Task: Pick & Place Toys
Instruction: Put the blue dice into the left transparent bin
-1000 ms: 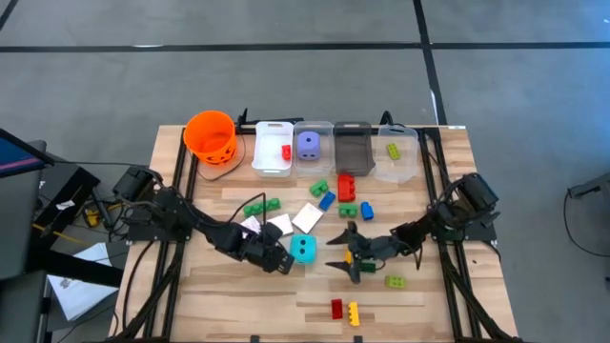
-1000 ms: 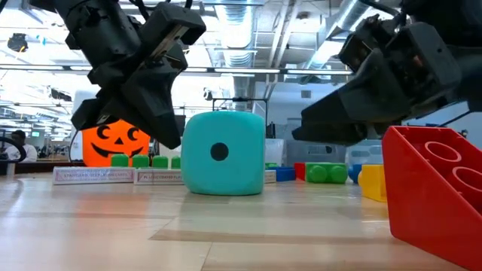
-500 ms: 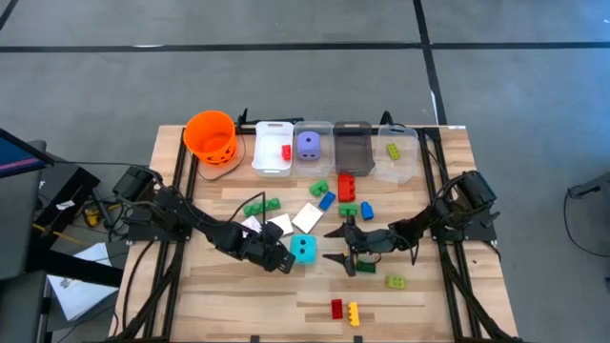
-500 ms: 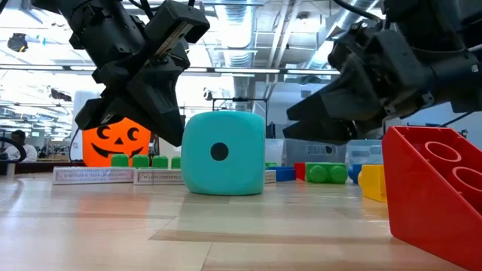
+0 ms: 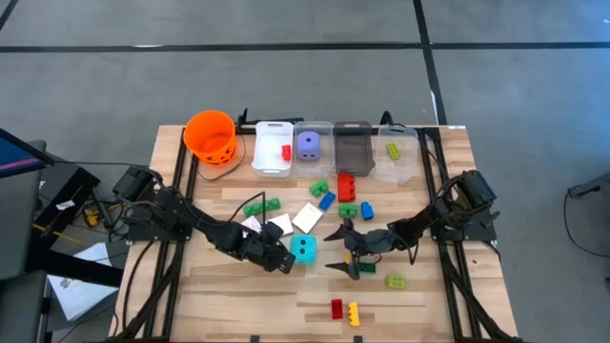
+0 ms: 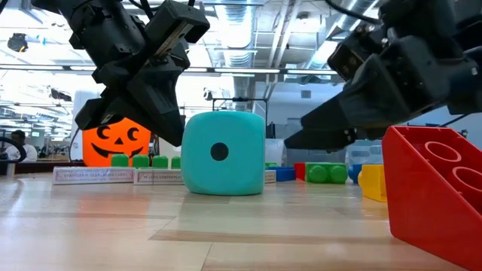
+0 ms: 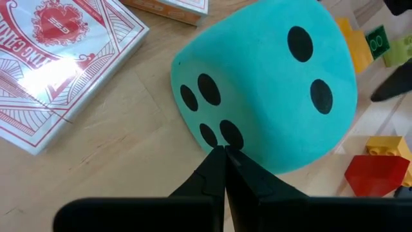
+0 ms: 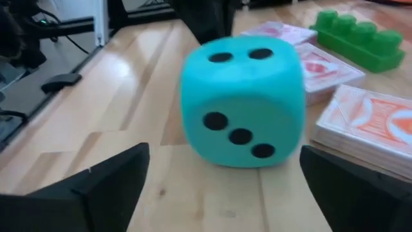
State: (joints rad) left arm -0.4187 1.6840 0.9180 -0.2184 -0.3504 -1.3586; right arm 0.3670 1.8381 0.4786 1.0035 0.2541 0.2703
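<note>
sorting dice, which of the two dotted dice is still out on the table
The teal dotted foam die, on bare wood between the two grippers. The purple dotted die already sits inside a clear plastic bin at the back.

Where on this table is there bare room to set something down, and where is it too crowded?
Free: the front left corner of the table, ahead of the left gripper, and the front right corner past the lime brick. Crowded: the middle, around the teal die, the cards and the open right gripper.

You have a matt, soft-looking teal die point(image 7: 270, 84) on a smooth pale wood table point(image 5: 238, 305); the cards point(image 7: 58, 71) gleam in glossy wrap, and the red brick point(image 6: 437, 188) is shiny plastic.
</note>
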